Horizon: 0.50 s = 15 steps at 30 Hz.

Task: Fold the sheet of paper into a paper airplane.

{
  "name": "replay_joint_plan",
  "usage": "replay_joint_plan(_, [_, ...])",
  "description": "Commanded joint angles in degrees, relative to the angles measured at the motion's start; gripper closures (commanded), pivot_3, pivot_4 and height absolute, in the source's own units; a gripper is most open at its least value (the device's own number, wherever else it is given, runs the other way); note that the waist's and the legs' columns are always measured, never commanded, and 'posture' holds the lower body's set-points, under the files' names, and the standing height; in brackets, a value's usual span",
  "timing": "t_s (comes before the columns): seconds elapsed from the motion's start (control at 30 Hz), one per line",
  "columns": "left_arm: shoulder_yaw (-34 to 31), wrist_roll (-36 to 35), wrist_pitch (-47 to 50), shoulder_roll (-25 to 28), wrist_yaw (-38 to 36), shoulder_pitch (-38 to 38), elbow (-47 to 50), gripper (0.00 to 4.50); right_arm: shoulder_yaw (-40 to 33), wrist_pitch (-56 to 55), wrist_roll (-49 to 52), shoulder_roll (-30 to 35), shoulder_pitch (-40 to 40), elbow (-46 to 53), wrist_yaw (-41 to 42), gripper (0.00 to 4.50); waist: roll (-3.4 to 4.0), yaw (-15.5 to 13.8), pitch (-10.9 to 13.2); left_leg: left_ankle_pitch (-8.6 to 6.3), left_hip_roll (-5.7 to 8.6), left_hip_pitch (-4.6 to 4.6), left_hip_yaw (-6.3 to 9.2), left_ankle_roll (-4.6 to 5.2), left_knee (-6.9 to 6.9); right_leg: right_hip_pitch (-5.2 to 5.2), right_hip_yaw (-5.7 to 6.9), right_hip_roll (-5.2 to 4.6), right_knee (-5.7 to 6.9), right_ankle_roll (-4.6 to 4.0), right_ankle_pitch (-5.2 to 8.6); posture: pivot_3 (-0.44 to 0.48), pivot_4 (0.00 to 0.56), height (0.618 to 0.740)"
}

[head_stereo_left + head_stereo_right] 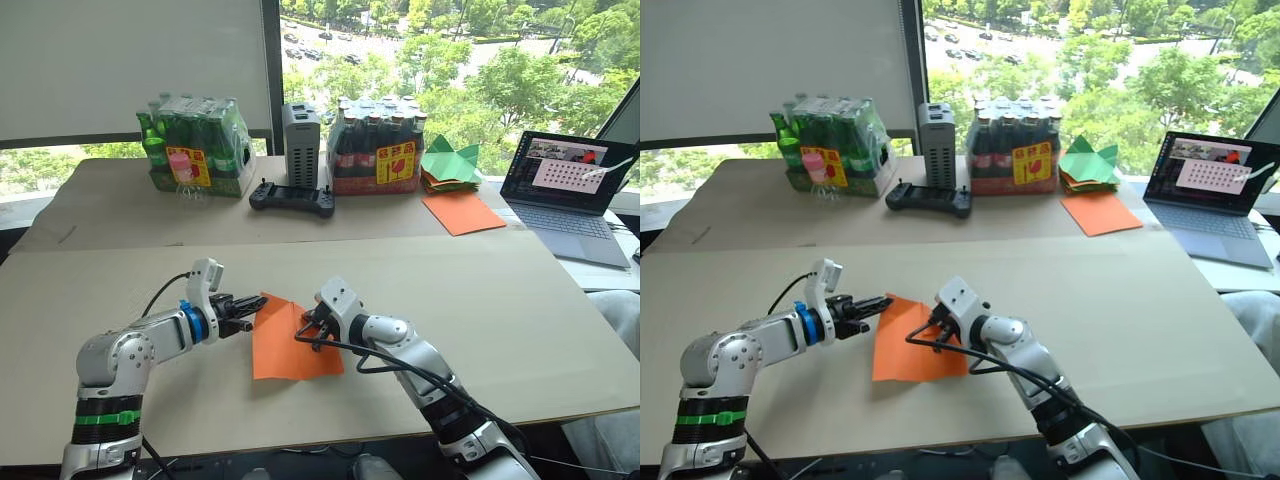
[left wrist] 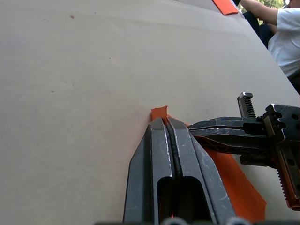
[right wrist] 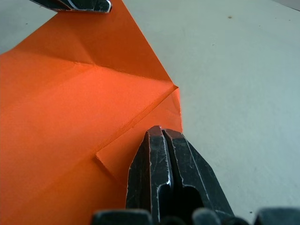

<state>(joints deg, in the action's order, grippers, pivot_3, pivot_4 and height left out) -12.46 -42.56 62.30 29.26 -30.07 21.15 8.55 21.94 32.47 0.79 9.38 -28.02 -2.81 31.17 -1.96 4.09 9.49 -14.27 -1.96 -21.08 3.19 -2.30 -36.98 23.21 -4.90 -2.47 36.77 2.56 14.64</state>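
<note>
Sheet of paper (image 1: 288,340), two grippers

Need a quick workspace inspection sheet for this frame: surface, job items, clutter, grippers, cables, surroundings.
Surface: beige table, no spills seen.
Job's things: sheet of paper, orange, creased, one corner folded over, lying between the grippers.
Clutter: two bottle packs, controller, green paper pieces, smooth orange sheet, laptop.
Grippers: left gripper shut on the paper's corner; right gripper shut, on the paper.
Cables: black cable along right arm.
Surroundings: window, trees; a person's arm.
</note>
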Motion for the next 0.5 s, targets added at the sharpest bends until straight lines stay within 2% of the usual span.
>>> replay_joint_plan(0.03, [4.6,3.1,-3.5,3.6,-2.7,-1.0,6.1,4.46,1.4,2.3,-1.6,0.6,2.2,-4.1,-0.4,4.50,0.01,0.0,0.0,0.00,0.00,0.00,-0.01,0.00,0.01,0.00,-0.01,0.00,0.00,0.00,0.00,0.000,0.150,0.740])
replay_joint_plan(0.13, [8.4,5.9,-5.9,5.7,-3.7,-1.5,8.1,4.46,1.4,2.1,-1.6,0.4,2.0,-4.4,-0.6,4.50,0.02,0.0,0.0,0.00,0.00,0.01,-0.01,0.00,0.02,0.00,-0.01,0.00,-0.02,0.01,0.00,0.000,0.150,0.740])
replay_joint_plan(0.23, [14.2,11.8,-10.5,8.2,-4.7,-1.8,9.1,4.46,1.2,1.9,-1.6,0.0,1.7,-4.7,-0.9,4.50,0.02,0.0,0.0,0.00,0.00,0.01,-0.03,0.00,0.02,0.00,-0.02,0.01,-0.02,0.03,0.02,0.000,0.150,0.740])
replay_joint_plan(0.5, [18.4,16.8,-12.9,6.7,-4.1,1.0,7.8,4.46,0.7,1.6,-1.5,-0.5,1.5,-4.9,-1.7,4.50,0.05,-0.1,0.0,0.01,0.01,0.00,-0.04,0.01,0.03,0.00,-0.02,0.00,-0.02,0.03,0.02,0.000,0.150,0.740])
